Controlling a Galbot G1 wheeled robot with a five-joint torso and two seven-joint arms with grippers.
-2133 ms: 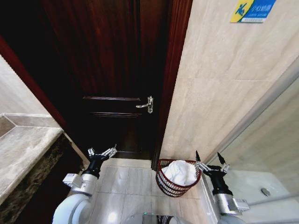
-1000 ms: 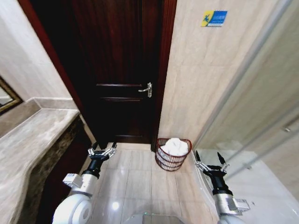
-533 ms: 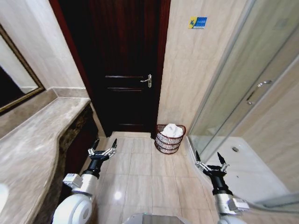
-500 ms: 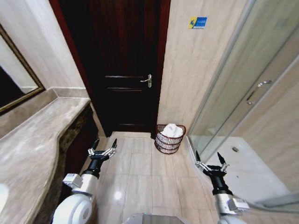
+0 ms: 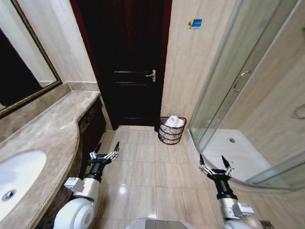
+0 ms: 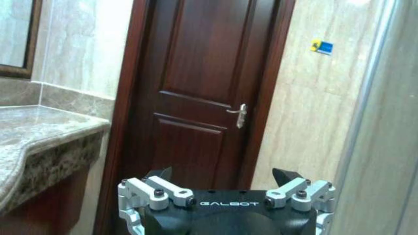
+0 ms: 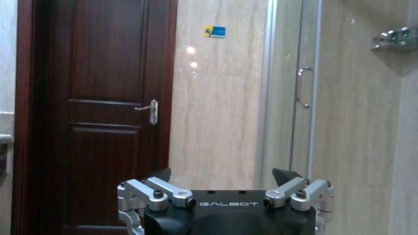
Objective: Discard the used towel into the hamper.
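I see the towel (image 5: pixel 174 121) heaped soft and light in the hamper (image 5: pixel 171 134) beside the door (image 5: pixel 133 67), well apart from my left tool (image 5: pixel 105 153) and right tool (image 5: pixel 215 166), both spread and empty; any bunched fold would do.

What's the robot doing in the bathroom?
Nothing is being handled right now. A white towel already lies in the hamper, which stands on the tiled floor by the wall beside the dark door, next to the glass shower. The robot stands well away from it. Its left claw and right claw are both open and empty, held well above the floor.
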